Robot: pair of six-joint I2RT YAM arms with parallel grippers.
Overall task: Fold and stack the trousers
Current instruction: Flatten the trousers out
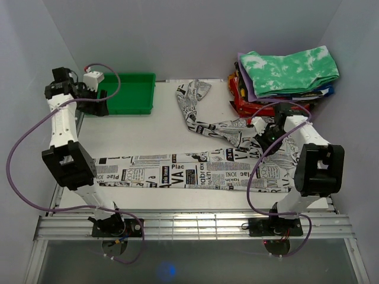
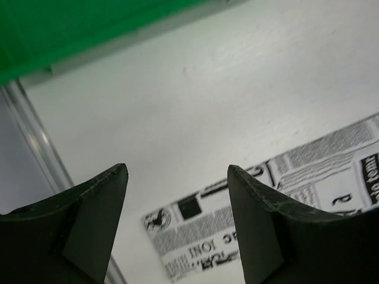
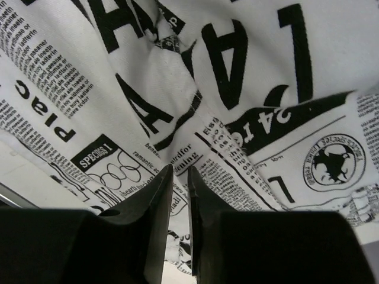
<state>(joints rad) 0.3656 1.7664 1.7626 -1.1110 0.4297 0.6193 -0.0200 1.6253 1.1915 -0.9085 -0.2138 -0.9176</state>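
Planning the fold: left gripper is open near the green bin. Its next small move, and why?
Probably lower the left gripper onto the leg end of the trousers and pinch it. Its jaws stand wide open, that end lies flat just ahead, and the right gripper is closed down at the cloth.

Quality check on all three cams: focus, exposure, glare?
Top external: even, soft light, trousers print sharp, faint blue glare spot low in frame. Left wrist: left fingers and green bin soft, cloth print legible. Right wrist: print crisp, right fingers near-black, little detail.
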